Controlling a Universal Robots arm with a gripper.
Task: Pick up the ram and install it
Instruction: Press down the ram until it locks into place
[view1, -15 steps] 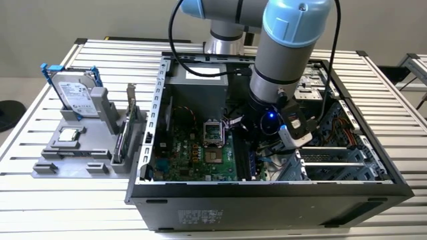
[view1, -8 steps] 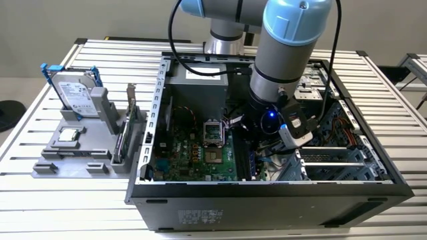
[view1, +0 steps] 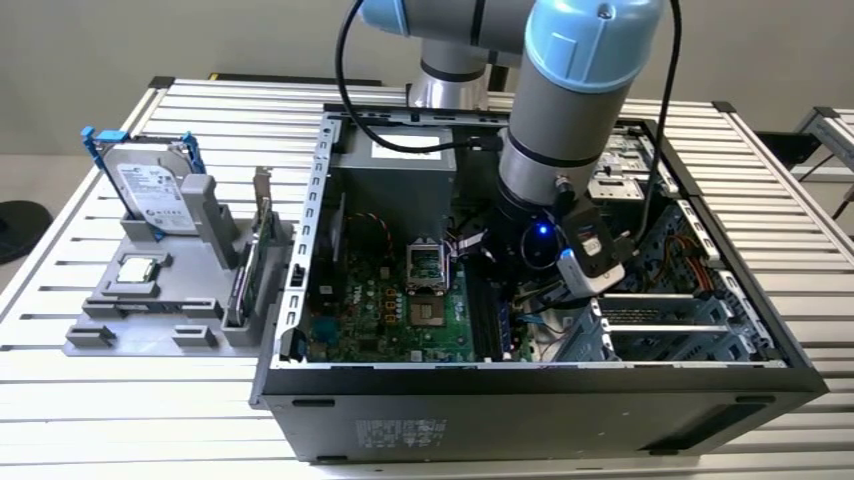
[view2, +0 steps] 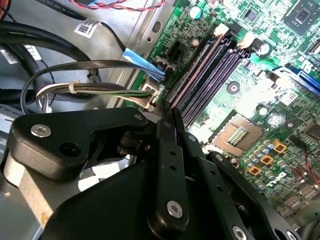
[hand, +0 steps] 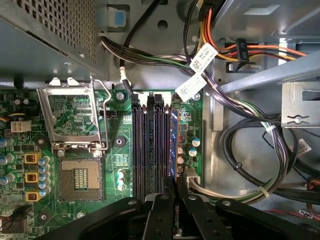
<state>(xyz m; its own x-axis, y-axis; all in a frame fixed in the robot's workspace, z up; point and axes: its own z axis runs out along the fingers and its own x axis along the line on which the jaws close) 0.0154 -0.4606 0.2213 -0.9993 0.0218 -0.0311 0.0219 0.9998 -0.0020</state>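
The hand (hand: 172, 192) is down inside the open case (view1: 534, 400), fingers (view2: 167, 120) pinched nearly together on the ram (hand: 173, 145), a thin stick standing on edge. In the first wrist view the ram sits along the outermost memory slot (hand: 172, 125), beside the three bare slots (hand: 150, 145), lined up with them; whether it is fully seated, I cannot tell. The arm (view1: 574, 90) reaches steeply down into the case from above. The CPU socket (hand: 80, 180) lies open nearby.
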